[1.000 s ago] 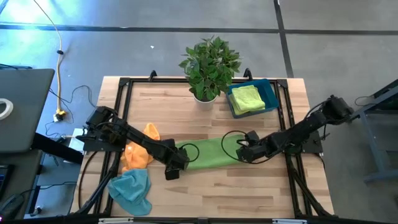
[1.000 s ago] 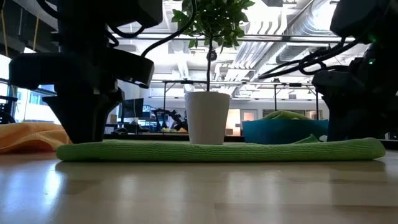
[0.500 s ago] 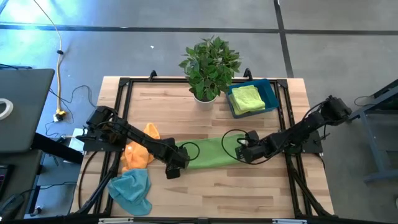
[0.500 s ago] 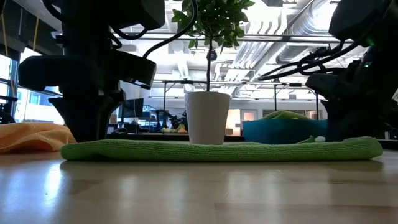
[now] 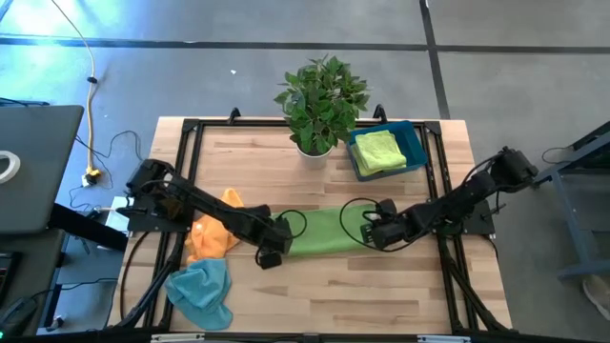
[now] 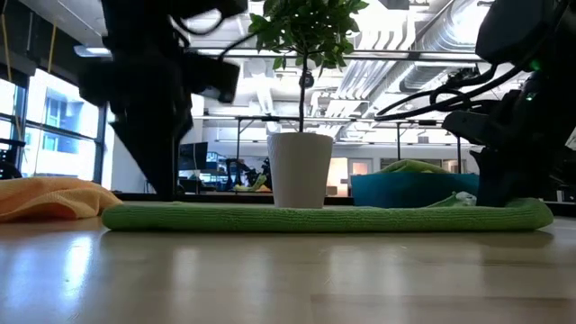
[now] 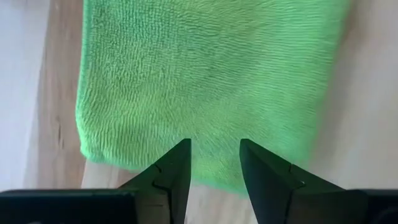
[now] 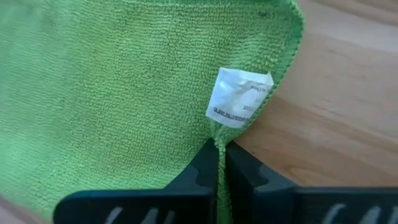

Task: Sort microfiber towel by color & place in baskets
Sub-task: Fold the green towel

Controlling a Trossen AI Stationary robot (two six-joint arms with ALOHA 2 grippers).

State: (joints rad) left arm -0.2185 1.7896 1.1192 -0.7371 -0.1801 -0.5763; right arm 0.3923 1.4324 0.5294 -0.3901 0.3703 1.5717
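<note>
Your right gripper (image 8: 217,163) is pinched shut on the green towel (image 5: 324,233) edge, just below its white tag (image 8: 238,98). Your left gripper (image 7: 214,168) hovers with jaws apart over the towel's opposite end. The teal basket (image 5: 414,143) sits well beyond the right jaws.

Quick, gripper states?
Left gripper: open above the green towel, holding nothing.
Right gripper: shut on the green towel's edge.

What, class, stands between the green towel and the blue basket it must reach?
Nothing visible. Bare table lies between the green towel and the blue basket; the potted plant stands off to the side.
</note>
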